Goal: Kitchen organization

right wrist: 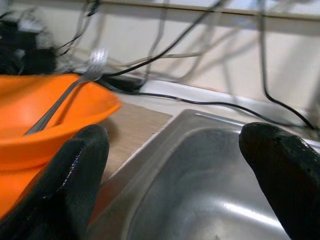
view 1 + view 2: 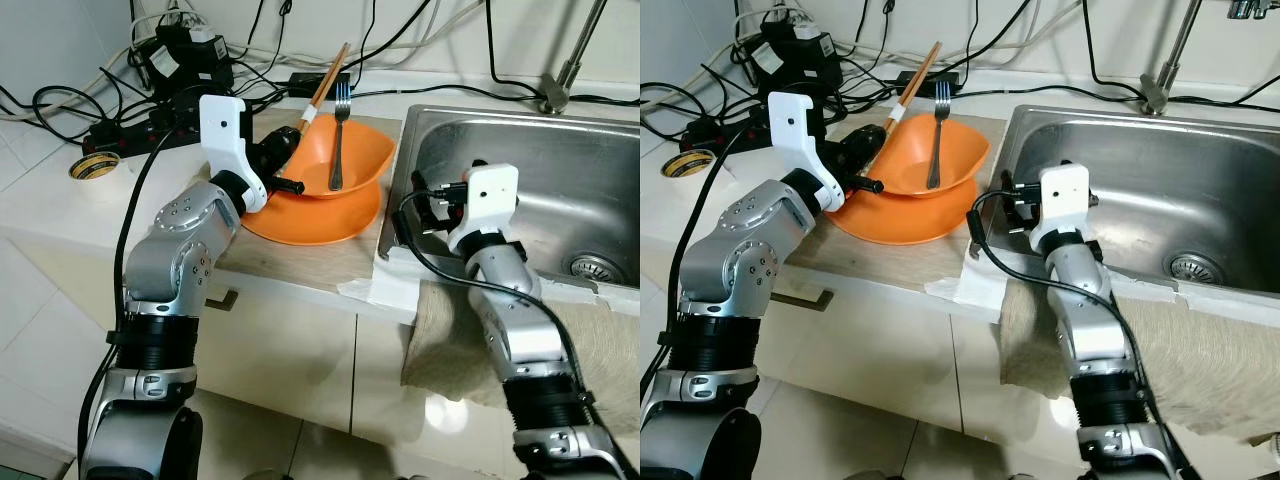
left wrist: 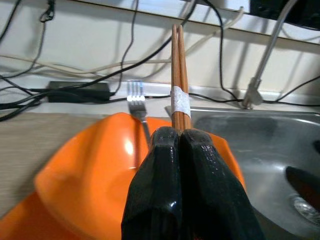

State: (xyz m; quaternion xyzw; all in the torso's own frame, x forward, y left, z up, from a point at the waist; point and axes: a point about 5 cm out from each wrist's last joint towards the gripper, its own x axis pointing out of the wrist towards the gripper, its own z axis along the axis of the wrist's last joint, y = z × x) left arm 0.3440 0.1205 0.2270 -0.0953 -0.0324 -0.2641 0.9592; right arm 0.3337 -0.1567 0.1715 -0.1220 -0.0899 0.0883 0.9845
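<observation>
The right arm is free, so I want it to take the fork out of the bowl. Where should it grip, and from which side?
Grip the fork high on its handle, just below the tines, where it leans clear of the bowl rim. Its lower end lies inside the bowl, hard to reach. Come from the sink side, where the right gripper waits open; the left gripper, shut on the chopsticks, crowds the other side.
</observation>
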